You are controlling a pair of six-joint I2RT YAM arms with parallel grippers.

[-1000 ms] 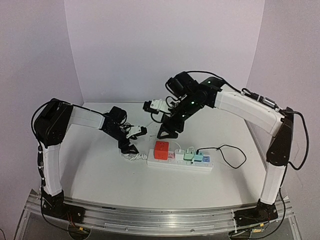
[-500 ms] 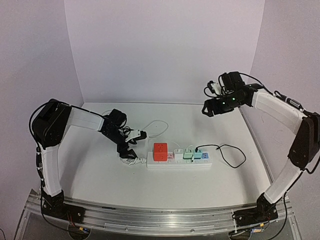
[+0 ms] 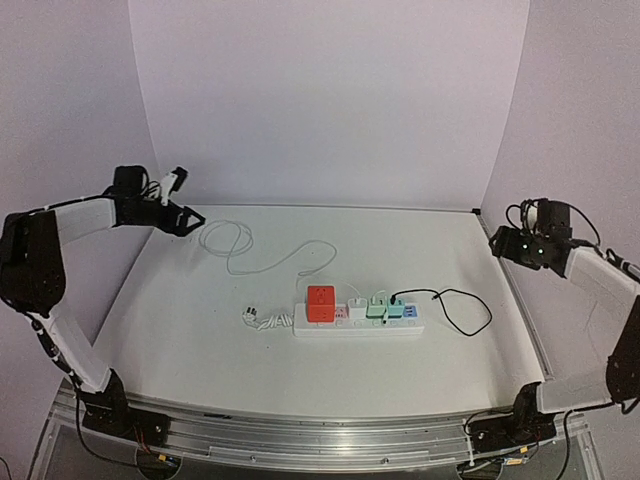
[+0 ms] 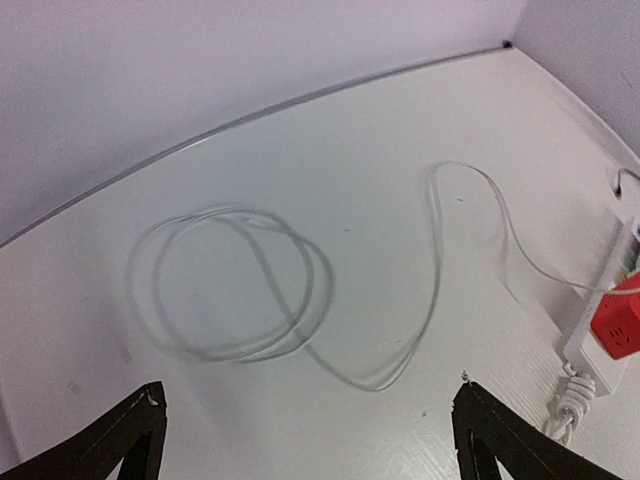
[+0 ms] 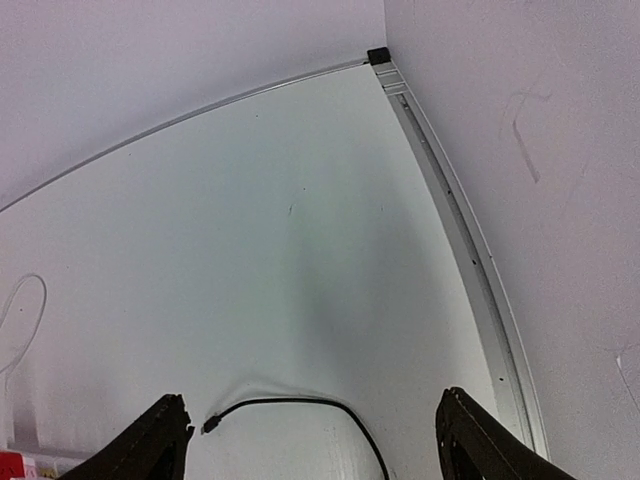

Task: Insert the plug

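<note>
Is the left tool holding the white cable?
No: the left tool stands wide open and empty, with the white cable lying loose on the table beyond it.

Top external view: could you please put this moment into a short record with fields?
power strip: lying flat, centre of view
sockets: red cube adapter at its left end, then white, green and blue plugs
white cable: loose loops behind the strip, toward the left
black cable: loops out right of the strip
left gripper: open, empty, at the far left
right gripper: open, empty, at the far right
</note>
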